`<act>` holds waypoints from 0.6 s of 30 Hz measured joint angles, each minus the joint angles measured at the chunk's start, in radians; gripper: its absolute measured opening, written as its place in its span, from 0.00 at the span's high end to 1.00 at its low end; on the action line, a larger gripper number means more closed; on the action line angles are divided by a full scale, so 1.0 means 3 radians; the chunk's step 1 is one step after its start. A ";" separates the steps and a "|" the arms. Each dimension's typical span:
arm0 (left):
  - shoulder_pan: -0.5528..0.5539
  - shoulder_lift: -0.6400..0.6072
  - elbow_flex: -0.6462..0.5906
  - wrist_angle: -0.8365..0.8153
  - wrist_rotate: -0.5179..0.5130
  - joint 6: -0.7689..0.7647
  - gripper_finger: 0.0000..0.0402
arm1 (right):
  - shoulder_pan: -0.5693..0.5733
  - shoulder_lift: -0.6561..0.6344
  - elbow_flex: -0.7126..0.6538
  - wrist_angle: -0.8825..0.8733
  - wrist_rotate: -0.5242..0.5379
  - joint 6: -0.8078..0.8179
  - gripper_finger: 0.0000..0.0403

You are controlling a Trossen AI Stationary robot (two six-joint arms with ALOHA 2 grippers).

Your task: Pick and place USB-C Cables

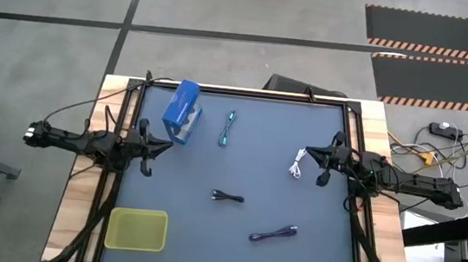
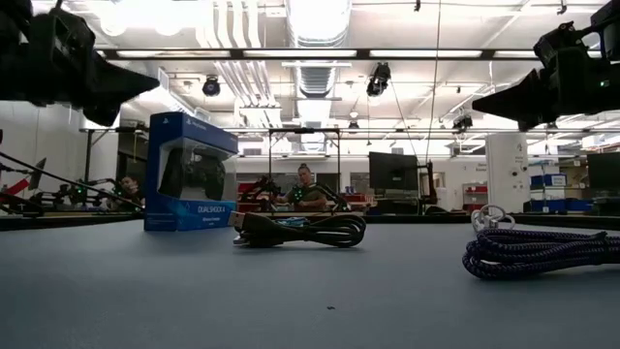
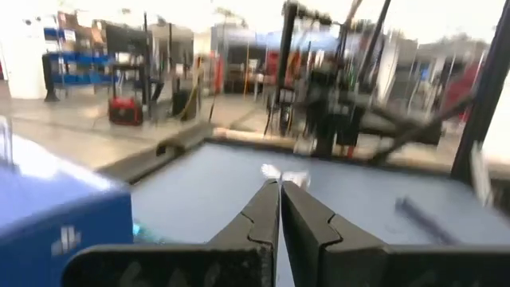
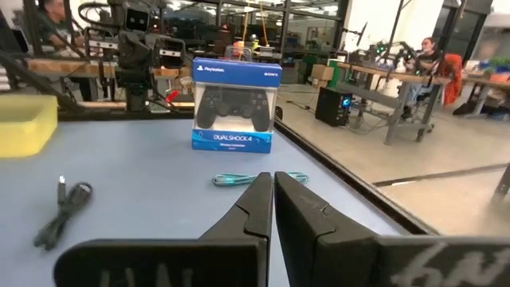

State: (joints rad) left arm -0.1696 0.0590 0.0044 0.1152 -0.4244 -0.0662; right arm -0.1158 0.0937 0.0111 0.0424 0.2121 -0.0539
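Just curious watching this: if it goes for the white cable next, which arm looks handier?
The right, probably. In the high view the white cable lies just beside the right gripper, while the left gripper waits across the table by the blue box. Both grippers are shut and hold nothing.

Colours you are seeing on the slate-blue bench (image 1: 238, 171)

You are looking at a teal cable (image 1: 228, 129), a white cable (image 1: 298, 165), a black cable (image 1: 227, 197) and a purple cable (image 1: 274, 235); a blue box (image 1: 182, 112) is showing white lettering, a tray (image 1: 136, 229) is glowing yellow-green, and both claws are showing dark.
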 joint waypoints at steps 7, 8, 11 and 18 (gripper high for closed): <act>0.0000 -0.0003 -0.0001 0.0782 0.0000 -0.0016 1.00 | 0.0000 -0.0006 -0.0001 0.0250 -0.0011 0.1543 0.98; 0.0000 -0.0003 -0.0001 0.0831 0.0000 -0.0017 1.00 | 0.0000 -0.0002 -0.0001 0.0276 -0.0012 0.1678 0.98; 0.0000 -0.0004 -0.0001 0.0944 0.0000 -0.0019 1.00 | 0.0000 -0.0001 -0.0001 0.0307 -0.0020 0.1774 0.98; -0.0006 0.0147 -0.0001 0.0988 0.0090 -0.0331 1.00 | 0.0000 -0.0003 -0.0001 0.0313 -0.0014 0.1683 0.98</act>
State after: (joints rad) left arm -0.1715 0.1030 0.0040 0.4116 -0.3973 -0.1655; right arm -0.1158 0.0929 0.0109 0.1364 0.2077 0.4511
